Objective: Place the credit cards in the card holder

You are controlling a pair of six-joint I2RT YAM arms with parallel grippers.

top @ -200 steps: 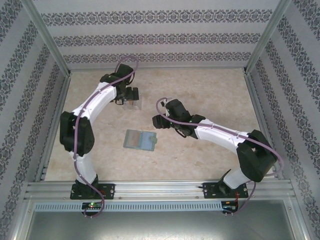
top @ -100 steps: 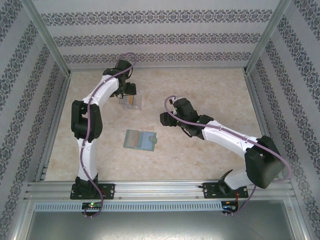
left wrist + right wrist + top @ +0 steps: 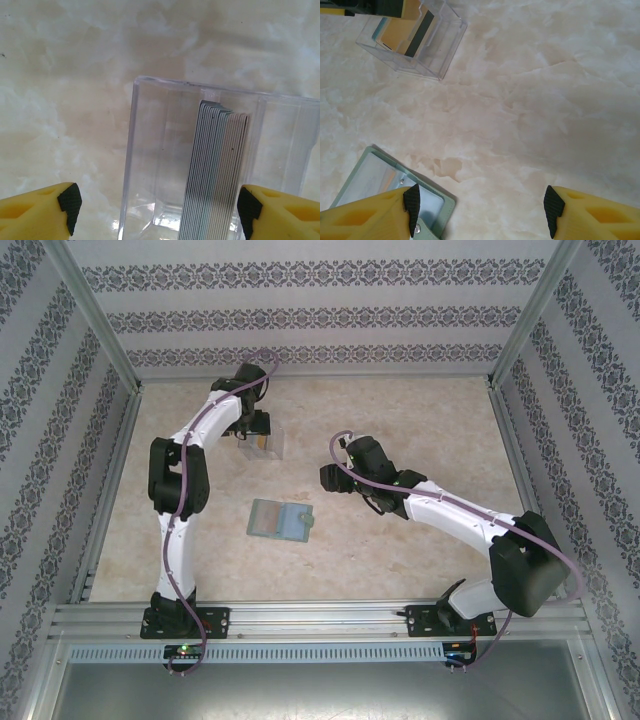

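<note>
1. Pale marbled desk [image 3: 420, 420] fills the floor of the cell, with patterned walls [image 3: 300, 320] on three sides.
2. We see a clear plastic stand [image 3: 265, 445] at about 11 o'clock on the desk in the overhead view.
3. We find the credit cards [image 3: 215, 170] packed on edge as one stack inside that stand [image 3: 150, 150]. From the right wrist, the card facing out is orange-yellow with a dark stripe [image 3: 402, 30].
4. We see the card holder [image 3: 281, 520] lying flat near the middle of the desk, at about 6 o'clock from the stand and well apart from it. Its sage-green cover, clear pockets and a snap show from the right wrist [image 3: 365, 175].
5. The left jaws hang over the stand, spread wide and gripping nothing. One black pad [image 3: 69, 200] sits outside the stand's wall at 9 o'clock of the stack, the other at 3 o'clock of it. We cannot tell whether either touches the plastic.
6. The right jaws are only partly open and empty, at about 2 o'clock from the card holder in the overhead view. From that wrist, one yellow fingertip [image 3: 370, 212] overlaps the card holder's corner.
</note>
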